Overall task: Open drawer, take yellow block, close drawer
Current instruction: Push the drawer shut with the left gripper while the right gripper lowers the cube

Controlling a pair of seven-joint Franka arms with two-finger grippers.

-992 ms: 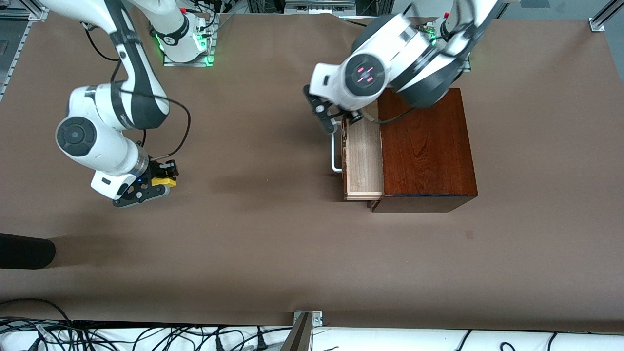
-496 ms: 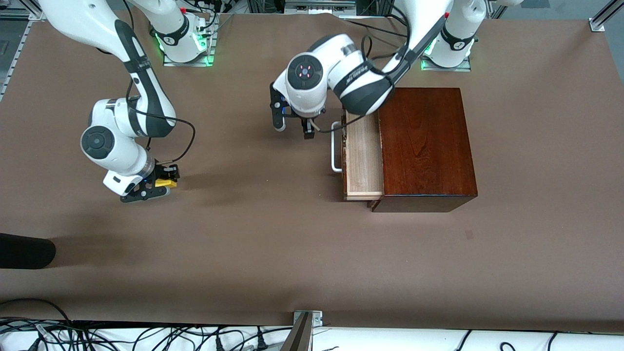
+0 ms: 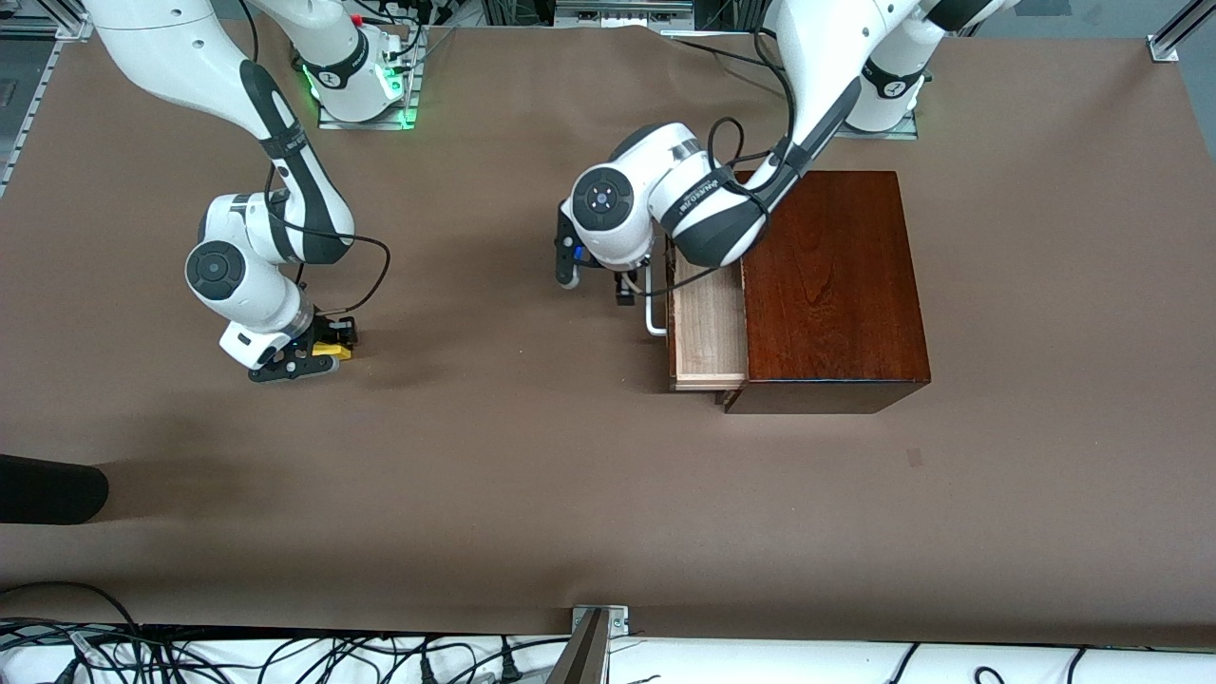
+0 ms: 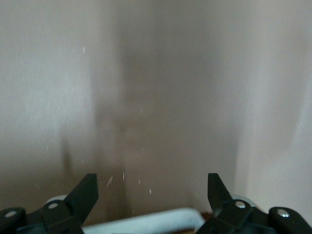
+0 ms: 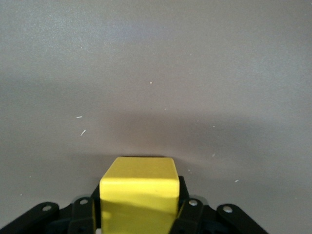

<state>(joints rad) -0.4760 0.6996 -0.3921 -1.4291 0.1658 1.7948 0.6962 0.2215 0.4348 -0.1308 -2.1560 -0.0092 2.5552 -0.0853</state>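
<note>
The dark reddish-brown wooden box (image 3: 831, 290) stands toward the left arm's end of the table. Its drawer (image 3: 705, 323) is pulled part way out, and the pale interior that shows holds nothing. The white bar handle (image 3: 652, 306) is on its front. My left gripper (image 3: 596, 282) is open, low in front of the drawer, one finger close beside the handle. In the left wrist view the handle (image 4: 146, 222) lies between the spread fingers (image 4: 87, 194). My right gripper (image 3: 309, 359) is shut on the yellow block (image 3: 329, 351), held low over the table toward the right arm's end. The block shows at the bottom of the right wrist view (image 5: 139, 192).
A black rounded object (image 3: 47, 489) juts in at the table's edge near the right arm's end. Cables and a metal bracket (image 3: 598, 622) run along the table edge nearest the front camera.
My left gripper swung from above the drawer out over the table, then came down close beside the handle. My right gripper sank lower with the yellow block. The drawer has not moved.
</note>
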